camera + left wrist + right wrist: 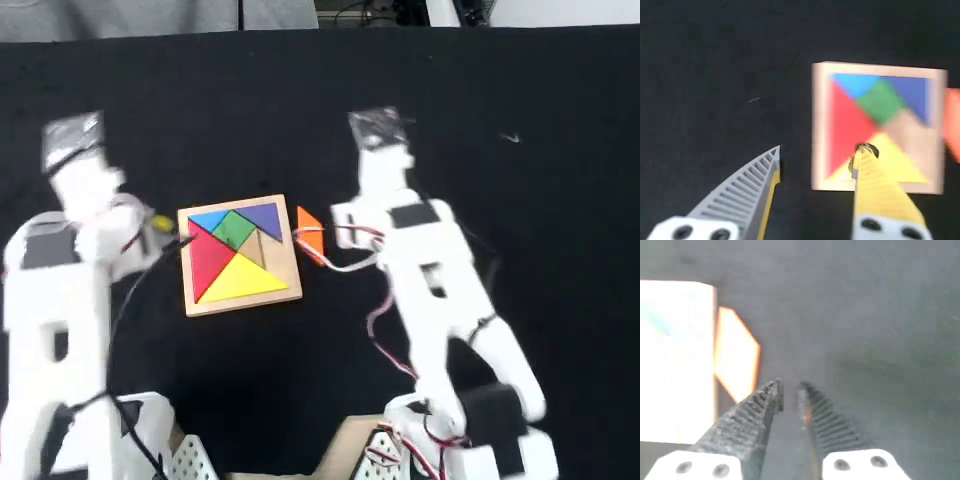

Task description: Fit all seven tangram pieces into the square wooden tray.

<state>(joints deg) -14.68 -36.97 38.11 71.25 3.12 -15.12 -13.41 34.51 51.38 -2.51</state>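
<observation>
The square wooden tray [240,303] lies left of the table's middle. It holds a red triangle [208,260], a yellow triangle [245,280], a light blue triangle [207,219], a green square [235,230] and a dark blue piece [264,215], with a bare wooden gap [272,248] by its right rim. An orange parallelogram [310,235] lies on the cloth just right of the tray. My left gripper [820,152] is open above the tray's [817,125] left rim, one yellow finger [867,170] over the yellow triangle [900,162]. My right gripper [790,386] hangs beside the orange parallelogram [735,360], only narrowly open and holding nothing.
Black cloth covers the table, with free room behind the tray and at the far right. The left arm [60,290] stands left of the tray, the right arm [430,270] to its right. Both arm bases [400,450] sit at the near edge.
</observation>
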